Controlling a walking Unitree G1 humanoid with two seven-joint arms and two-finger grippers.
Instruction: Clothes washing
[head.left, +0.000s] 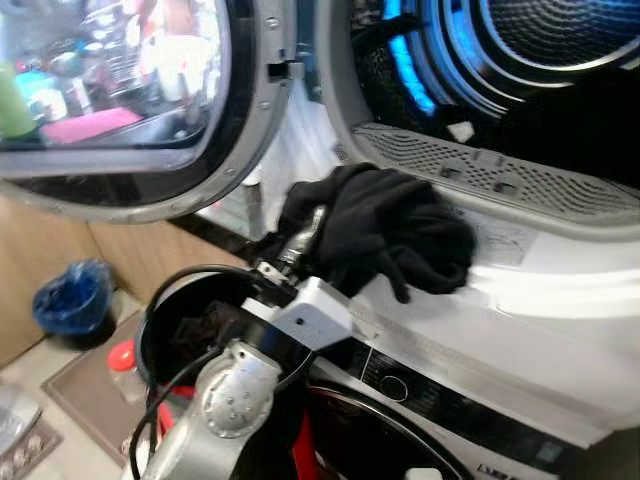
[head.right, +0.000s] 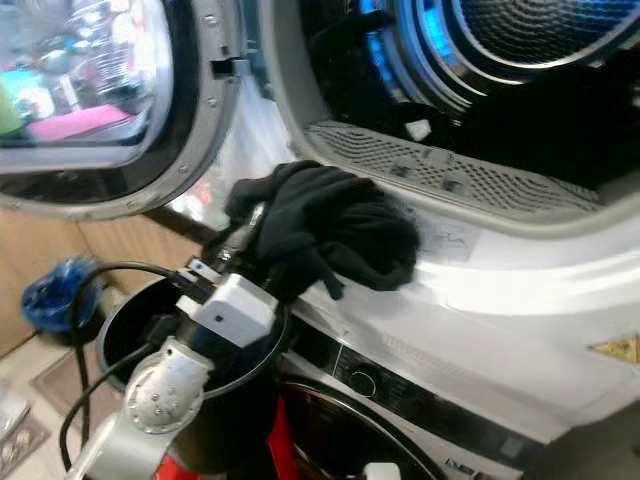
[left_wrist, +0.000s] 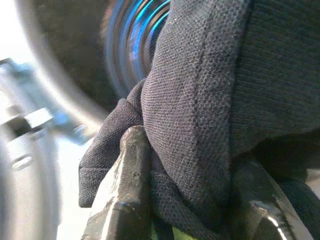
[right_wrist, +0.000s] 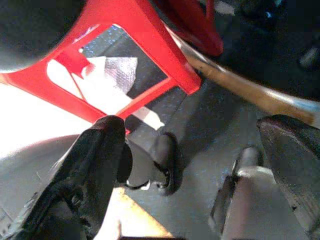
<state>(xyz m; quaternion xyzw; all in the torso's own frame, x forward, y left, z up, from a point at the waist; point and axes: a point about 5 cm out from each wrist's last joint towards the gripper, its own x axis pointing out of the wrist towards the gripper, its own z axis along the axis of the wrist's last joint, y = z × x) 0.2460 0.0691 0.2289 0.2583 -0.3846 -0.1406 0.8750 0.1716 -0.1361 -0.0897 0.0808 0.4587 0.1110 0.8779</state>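
A bundle of black cloth (head.left: 385, 230) is held up in my left gripper, in front of the white machine front below the upper machine's open drum (head.left: 530, 60). My left gripper (head.left: 305, 235) is raised to the bundle's left side and is shut on the black cloth (left_wrist: 200, 110); dark knit fabric is pinched between its fingers (left_wrist: 125, 190) in the left wrist view. The drum's mouth glows blue inside. My right gripper (right_wrist: 200, 170) hangs low with its fingers apart, nothing between them, over a grey floor.
The round glass door (head.left: 130, 100) stands swung open to the left. A black basket (head.left: 190, 330) with dark laundry sits below my left arm. A lower machine's door (head.left: 400, 440) is beneath the ledge. A red stool (right_wrist: 115, 55), a blue bag (head.left: 70, 300) lie lower.
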